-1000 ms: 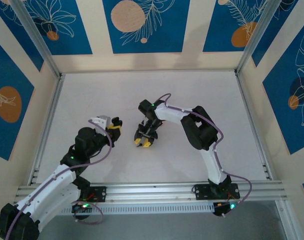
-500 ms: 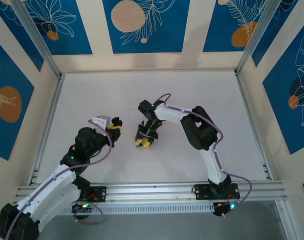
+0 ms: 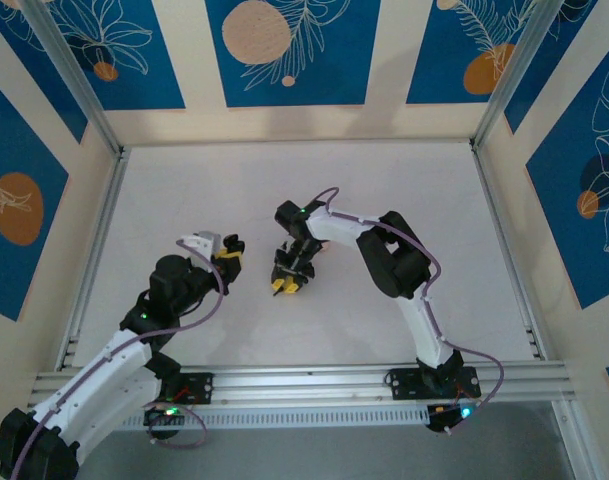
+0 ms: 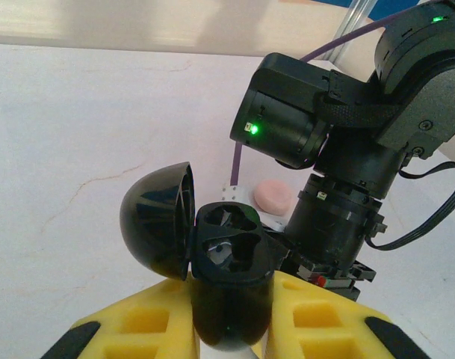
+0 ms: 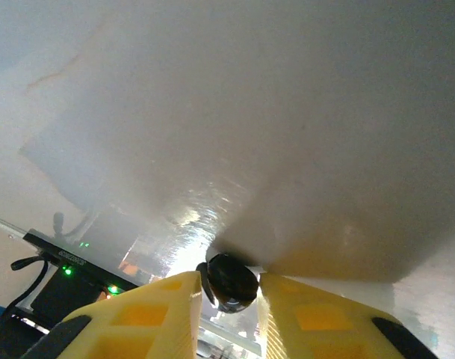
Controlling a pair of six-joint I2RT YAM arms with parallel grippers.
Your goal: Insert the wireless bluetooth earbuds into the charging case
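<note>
Now we clamp the open black charging case (image 4: 228,258) in our left gripper (image 4: 231,318). Our right gripper (image 5: 227,293) pinches a black earbud (image 5: 230,282)

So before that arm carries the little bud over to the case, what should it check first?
1. Lid open: ok. The lid of the black charging case stands swung back.
2. Sockets free: ok. Both wells look empty.
3. Case held steady: ok. The left gripper is shut on it.
4. Bud caught: ok. The black earbud sits between the right gripper fingers.
5. Bud lifted off the table: cannot tell.
</note>
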